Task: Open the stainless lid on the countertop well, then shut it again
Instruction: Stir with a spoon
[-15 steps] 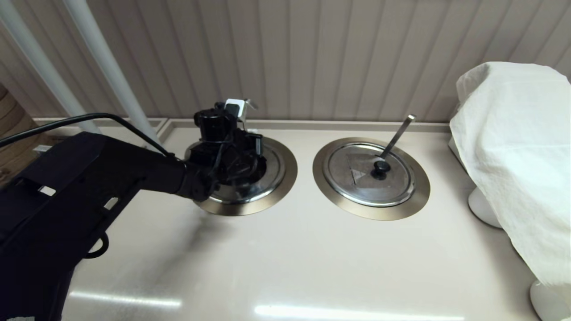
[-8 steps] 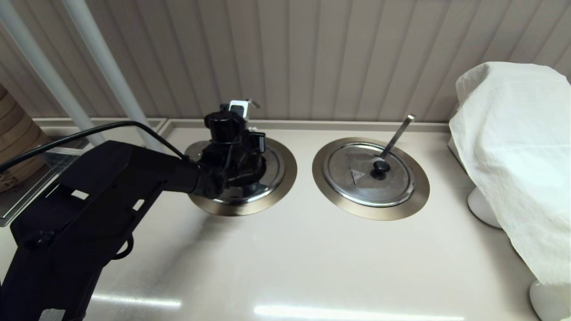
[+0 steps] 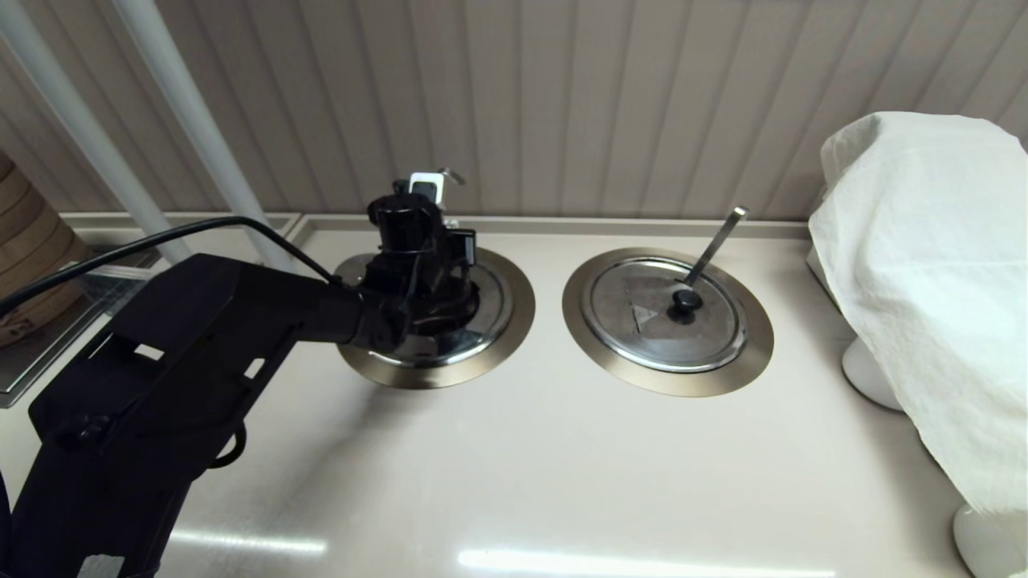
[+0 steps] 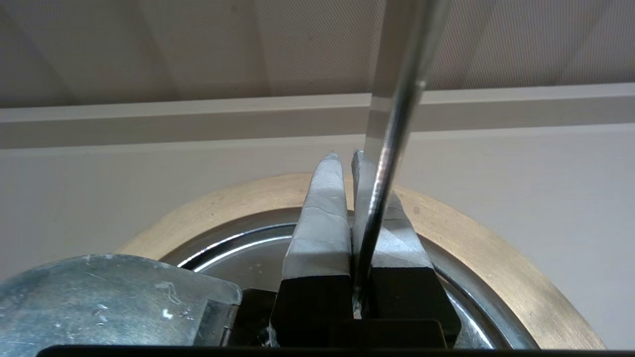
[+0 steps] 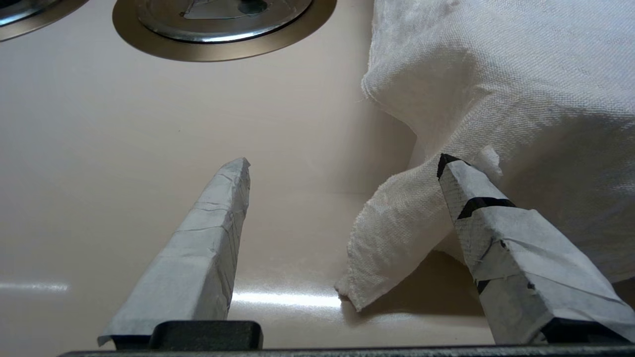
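Observation:
The stainless lid (image 3: 491, 299) sits in the left countertop well (image 3: 520, 315), mostly hidden under my left gripper (image 3: 451, 250). In the left wrist view the gripper (image 4: 342, 154) points across the lid (image 4: 238, 254) and the bronze ring (image 4: 208, 208) toward the wall. Its taped fingers are shut, and the thin ladle handle (image 4: 397, 99) runs down into the narrow slit between them. A dull grey hinged lid section (image 4: 99, 297) shows beside the finger bases. The lid's knob is hidden. My right gripper (image 5: 343, 161) is parked open low over the counter, outside the head view.
The twin lid (image 3: 666, 313) with its own ladle handle (image 3: 715, 241) fills the right well. A white cloth (image 3: 923, 281) drapes over something at the right edge, its corner (image 5: 397, 238) between my right fingers. White poles (image 3: 193, 120) and a raised ledge stand at the back left.
My left arm has swung rightward and its wrist has shifted toward the wall over the left lid. Since half a second ago it has barely moved.

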{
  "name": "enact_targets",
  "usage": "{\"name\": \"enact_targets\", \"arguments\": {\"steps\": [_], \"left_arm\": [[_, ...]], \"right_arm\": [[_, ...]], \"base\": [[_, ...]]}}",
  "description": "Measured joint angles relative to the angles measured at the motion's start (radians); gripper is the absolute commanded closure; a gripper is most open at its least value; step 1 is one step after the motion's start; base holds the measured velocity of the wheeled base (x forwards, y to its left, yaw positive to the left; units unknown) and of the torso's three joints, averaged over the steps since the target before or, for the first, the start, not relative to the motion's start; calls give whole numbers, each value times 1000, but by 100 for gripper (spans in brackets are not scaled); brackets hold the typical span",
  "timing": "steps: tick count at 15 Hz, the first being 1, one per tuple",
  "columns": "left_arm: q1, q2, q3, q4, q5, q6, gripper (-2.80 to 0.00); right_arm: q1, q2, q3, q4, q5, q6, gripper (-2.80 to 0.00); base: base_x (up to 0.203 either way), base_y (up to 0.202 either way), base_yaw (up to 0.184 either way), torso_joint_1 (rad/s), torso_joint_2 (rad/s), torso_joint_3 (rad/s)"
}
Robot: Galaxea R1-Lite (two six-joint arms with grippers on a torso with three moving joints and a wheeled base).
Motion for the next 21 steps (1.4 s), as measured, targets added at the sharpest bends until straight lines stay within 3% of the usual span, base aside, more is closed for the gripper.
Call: {"name": "enact_targets", "arguments": {"steps": [1,7,12,15,17,21], "left_arm": [[-1,3,-1,4,1,0,-280],[-1,6,6,-2,5,4,-280],[-15,16,39,-133,-5,57,-280],[-18,6,104,-134,-27,63,-280],[-21,-34,208,-117,-94,60,-280],[-27,-158,418,-72,-291,90,-280]], "right_arm": [[0,0,0,0,0,0,-280],[0,0,0,0,0,0,-280],[0,0,0,0,0,-1,-280],[0,0,0,0,0,0,-280],[0,0,0,0,0,0,-280],[0,0,0,0,0,0,-280]], "base": [[0,0,0,0,0,0],[0,0,0,0,0,0],[0,0,0,0,0,0],[0,0,0,0,0,0],[0,0,0,0,0,0],[0,0,0,0,0,0]]}}
